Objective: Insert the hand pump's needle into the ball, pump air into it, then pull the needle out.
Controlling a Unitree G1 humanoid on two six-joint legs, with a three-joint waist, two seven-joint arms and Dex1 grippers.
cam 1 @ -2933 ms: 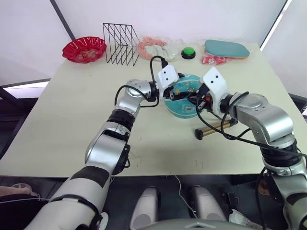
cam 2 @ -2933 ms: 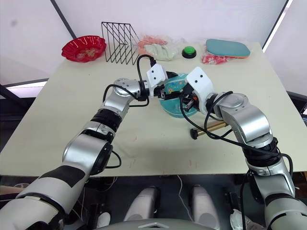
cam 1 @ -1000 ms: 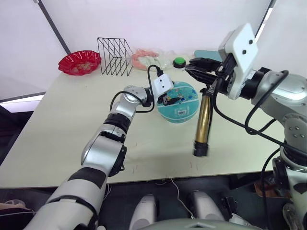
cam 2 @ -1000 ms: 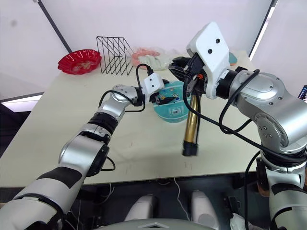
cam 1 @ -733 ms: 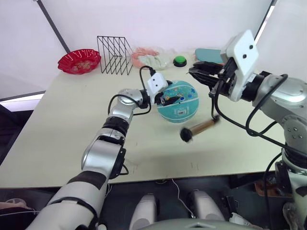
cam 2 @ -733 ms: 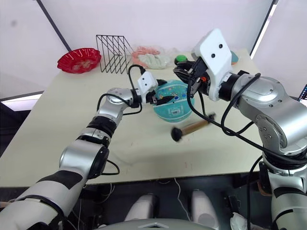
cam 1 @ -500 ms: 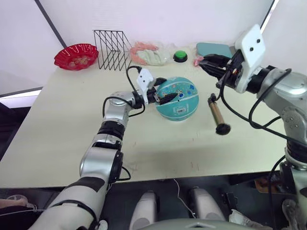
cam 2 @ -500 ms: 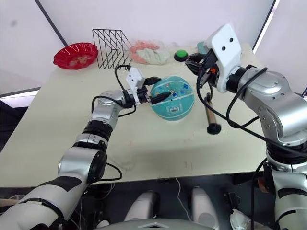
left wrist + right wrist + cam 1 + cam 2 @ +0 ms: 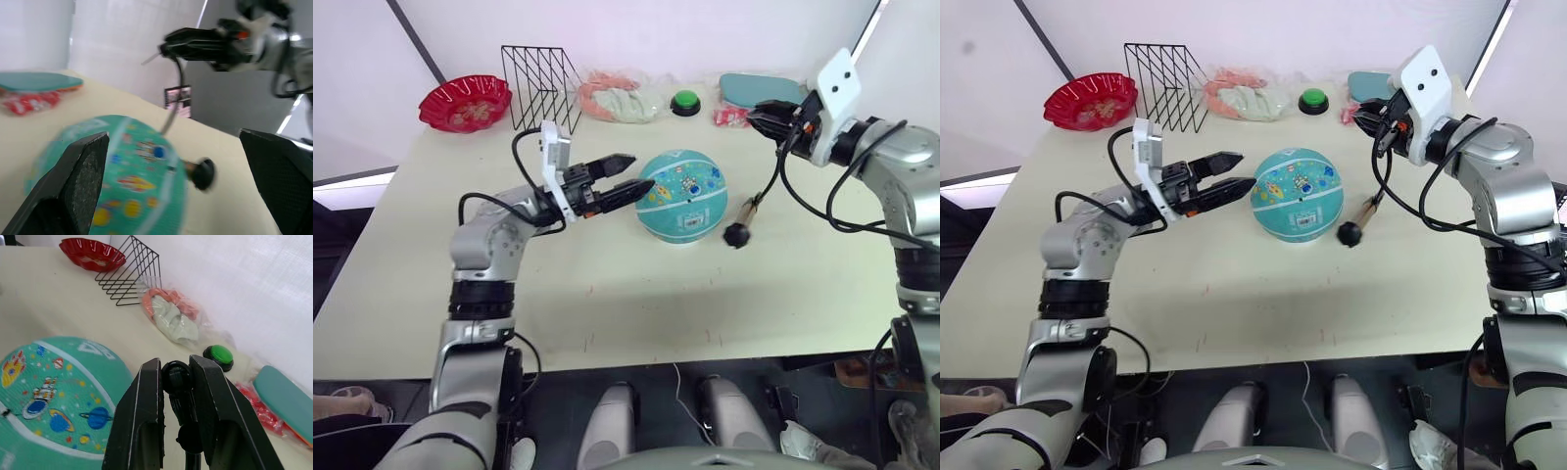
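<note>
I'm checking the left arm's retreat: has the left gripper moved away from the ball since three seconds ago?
Yes. The left gripper, then against the ball, has drawn back to the ball's left, open and apart from it; the ball sits free on the table.

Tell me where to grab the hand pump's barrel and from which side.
Grip the hand pump around the middle of its bronze barrel, coming from above with the fingers across its length. It lies tilted right of the ball, its black end cap toward the robot; the right gripper is shut on the hose end, so the barrel is free.
</note>
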